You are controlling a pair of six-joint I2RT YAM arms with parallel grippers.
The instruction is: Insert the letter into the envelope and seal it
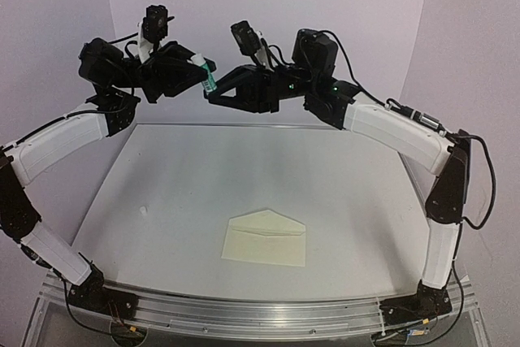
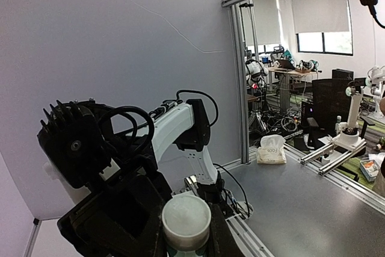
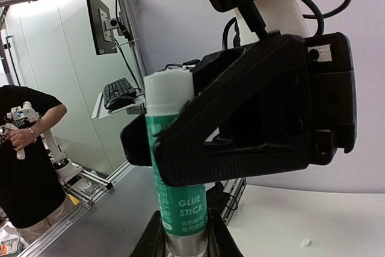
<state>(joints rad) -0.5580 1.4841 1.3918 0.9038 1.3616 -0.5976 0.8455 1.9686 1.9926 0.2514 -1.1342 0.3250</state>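
High at upper centre of the overhead view, a glue stick (image 3: 180,203) in mid-air between two tools, both arms arched up and inward toward it. Left gripper (image 2: 187,242) clamped tight on the upper part, just under the white cap (image 2: 185,215). From the left wrist, that cap end-on at bottom centre of frame, a black finger pressed against either side. Right gripper (image 3: 186,239) pinched closed on the grey base of the same stick, fingers rising from the bottom edge of the right wrist view, one on each side. Green label upright in the middle of that frame, "GLUE STICK" in white print, the other tool's black finger slanting across the tube above the lettering. Cap on.

Down at lower centre of the overhead view, the envelope (image 1: 266,243) flat on the table (image 1: 203,172), well apart from both tools. Pale cream, long side left to right, triangular flap pointing toward the top of the frame (whether the letter lies inside, impossible to tell). Small white speck (image 1: 144,210) on the table off to its left.

At lower left of the right wrist view, a person (image 3: 24,167) in a black shirt, beyond the table.
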